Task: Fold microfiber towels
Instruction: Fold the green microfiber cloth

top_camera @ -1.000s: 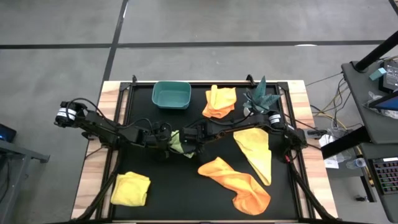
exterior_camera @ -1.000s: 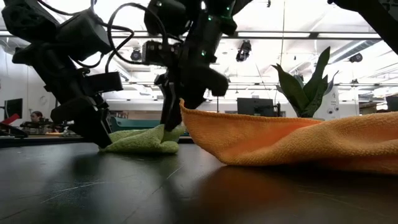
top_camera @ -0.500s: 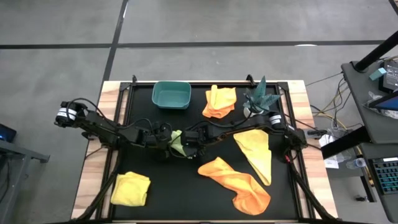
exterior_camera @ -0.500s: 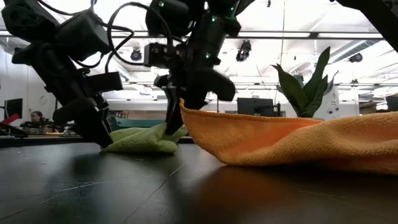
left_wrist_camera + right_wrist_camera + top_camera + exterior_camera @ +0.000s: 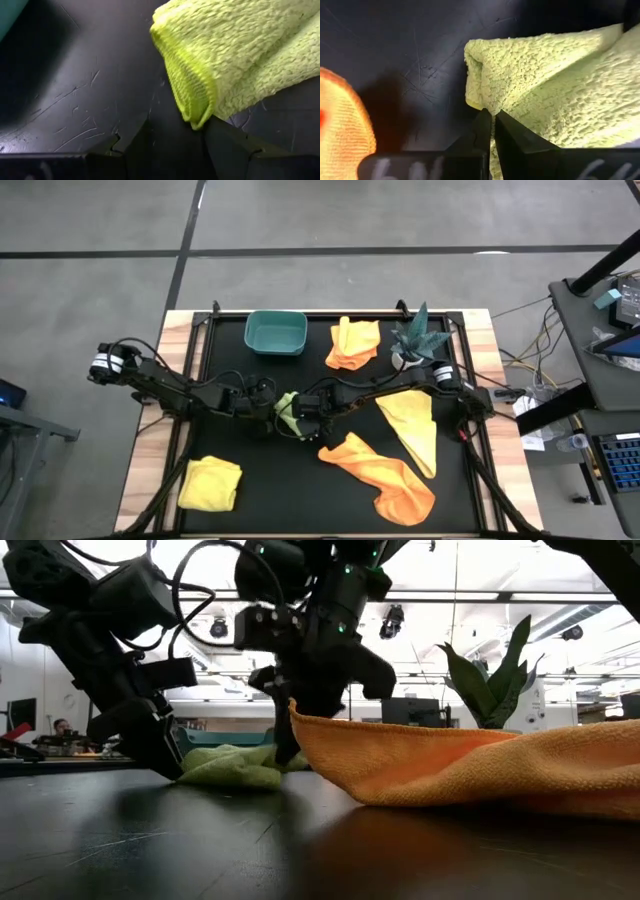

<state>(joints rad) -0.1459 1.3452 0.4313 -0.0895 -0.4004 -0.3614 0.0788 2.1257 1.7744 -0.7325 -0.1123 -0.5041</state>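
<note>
The lime green towel (image 5: 286, 412) lies mid-counter (image 5: 260, 480) between both hands. The right hand (image 5: 492, 131) is pinched shut on its edge; the left hand (image 5: 175, 134) straddles a fold, apparently parted. The thin pinch may slip, undoing the fold.

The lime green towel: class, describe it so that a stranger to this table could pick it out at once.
Start at the teal bin by the far edge of the black table, then come straight toward the middle. There the lime green towel lies bunched between the left gripper and the right gripper, which is shut on its edge. It is the only green cloth; the others are orange or yellow.
</note>
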